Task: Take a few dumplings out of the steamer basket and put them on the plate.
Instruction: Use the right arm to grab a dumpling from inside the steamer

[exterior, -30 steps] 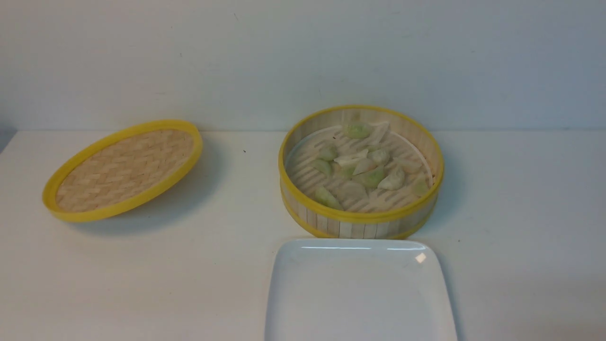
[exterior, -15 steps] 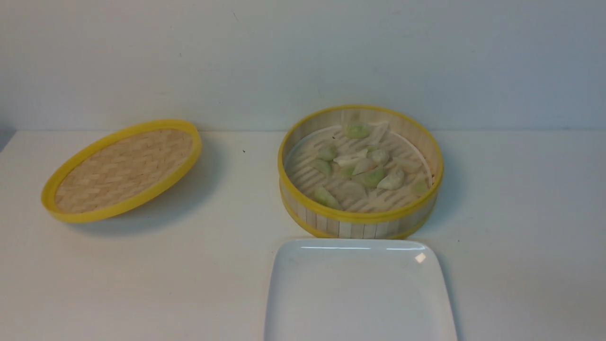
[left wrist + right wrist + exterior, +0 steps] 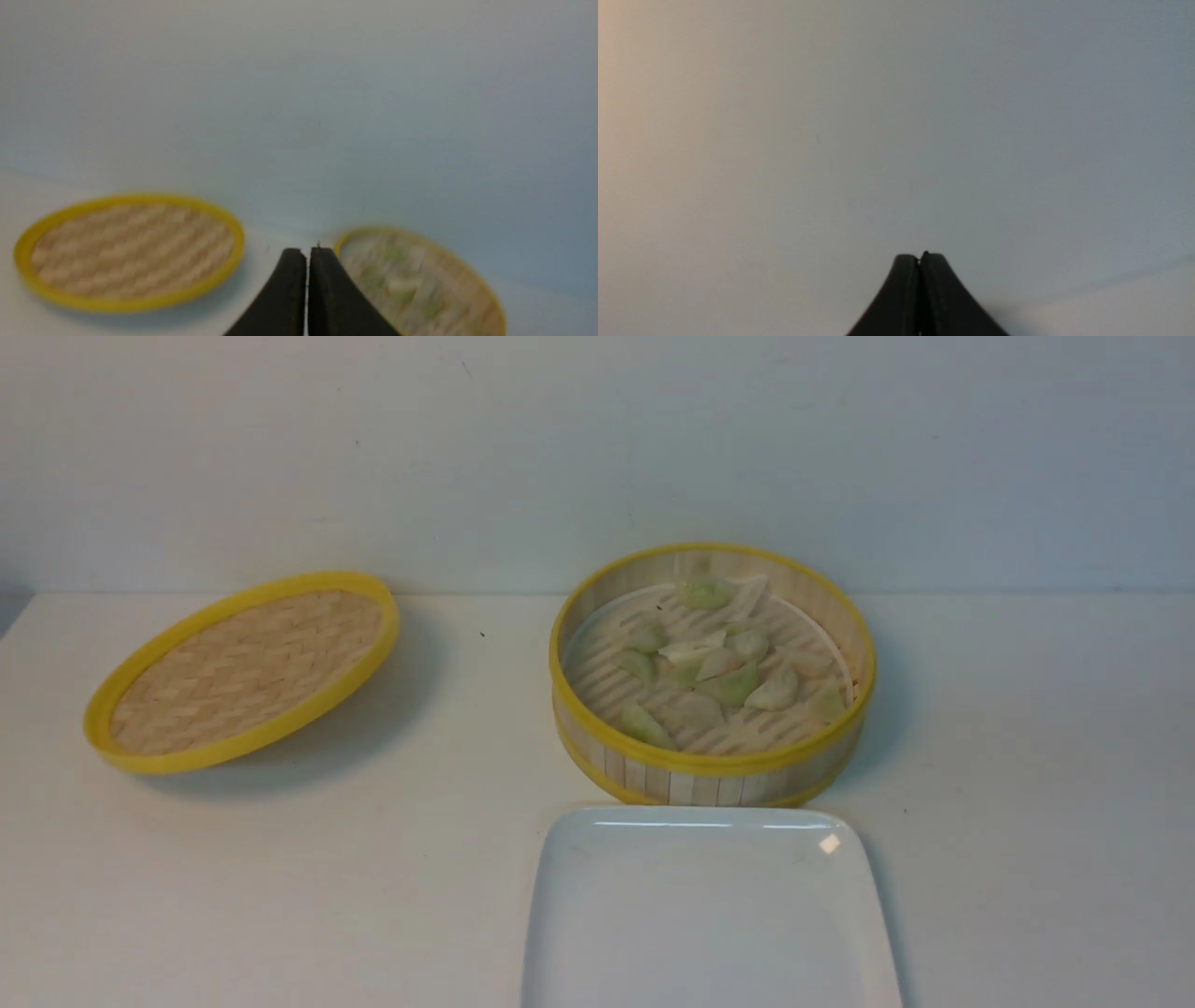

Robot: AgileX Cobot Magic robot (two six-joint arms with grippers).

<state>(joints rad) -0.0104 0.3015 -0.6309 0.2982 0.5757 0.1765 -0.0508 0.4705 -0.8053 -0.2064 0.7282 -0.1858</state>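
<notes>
Hanging back from the work: left gripper (image 3: 307, 254) and right gripper (image 3: 920, 257) both pressed together, holding nothing. Dumplings (image 3: 719, 663) clustered, some touching, in steamer basket (image 3: 709, 775) toward bench's back edge; plate (image 3: 709, 915) bare at near edge. Risks: pinching two together, tearing skin, clipping basket wall.

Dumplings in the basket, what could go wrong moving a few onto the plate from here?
1. The dumplings lie bunched and touching, so a pinch may drag a neighbour along or tear a skin.
2. The basket wall stands between them and the plate; a low carry could clip its rim and drop one.
3. The left gripper and right gripper are both shut; coming down unopened would squash a dumpling.
</notes>
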